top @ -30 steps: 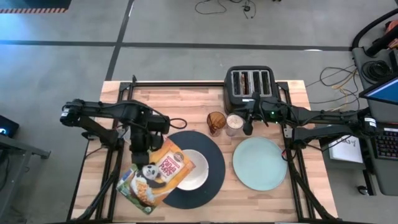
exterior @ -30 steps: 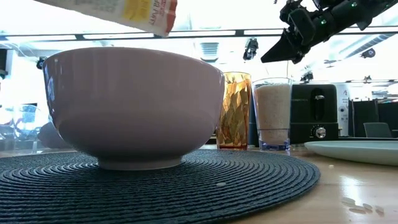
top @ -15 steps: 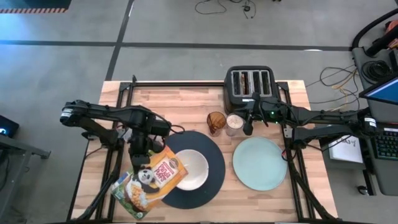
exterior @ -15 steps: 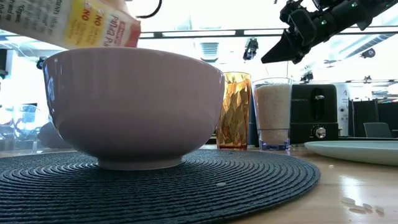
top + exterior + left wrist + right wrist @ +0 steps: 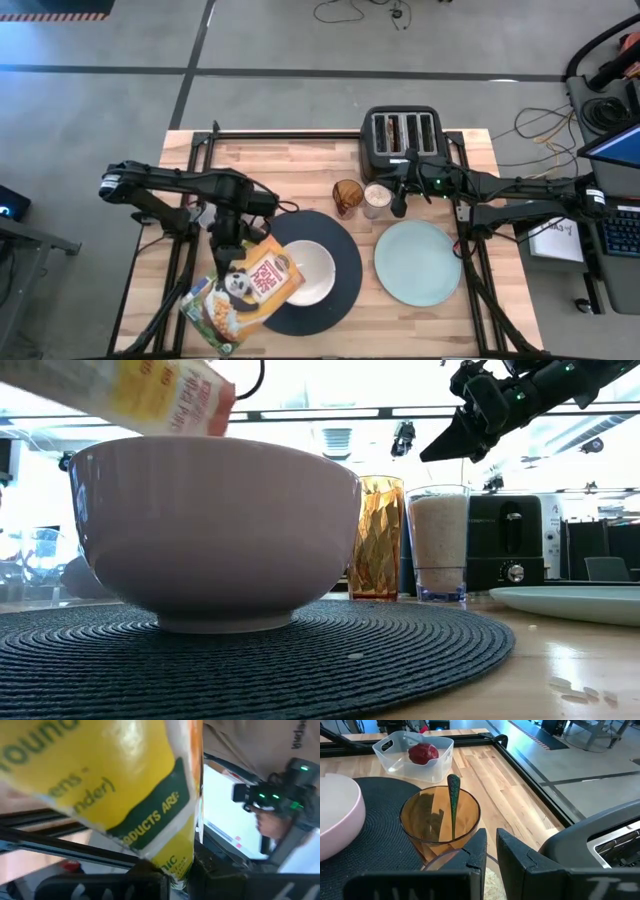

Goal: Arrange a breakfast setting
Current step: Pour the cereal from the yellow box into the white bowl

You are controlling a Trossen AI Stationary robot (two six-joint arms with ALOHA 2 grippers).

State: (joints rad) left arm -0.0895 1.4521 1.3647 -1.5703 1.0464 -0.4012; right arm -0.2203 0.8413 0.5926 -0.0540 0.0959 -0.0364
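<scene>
My left gripper [image 5: 228, 252] is shut on the yellow-brown cereal box [image 5: 245, 292]. The box is held slanted in the air at the left side of the white bowl [image 5: 313, 272], and one end of it [image 5: 170, 398] hangs just over the bowl's rim. The bowl stands on the large black round placemat [image 5: 345, 255]. To its right the pale green plate [image 5: 418, 262] lies flat on the table. My right gripper [image 5: 400, 206] hangs shut and empty above two glasses. The dark red fruit [image 5: 423, 753] sits in a clear tub. A toast slice shows in the toaster. My left gripper pinches a narrow edge of the cereal box [image 5: 181, 869] between its two fingers. It comes from the table's far side, slanting down. The box is lifted clear and tilted, its printed face up, with its right end over the bowl's left rim.
A black four-slot toaster [image 5: 401, 135] stands at the far edge. An amber glass [image 5: 347, 197] holding a green-handled utensil [image 5: 453, 795] and a clear glass of white grains [image 5: 377, 200] stand in front of it. A few crumbs [image 5: 575, 690] lie on the wood.
My left gripper has sunk a little and rolled. The cereal box has shifted toward the table's left and come down, so its end now hangs at the bowl's left rim instead of high over the bowl.
</scene>
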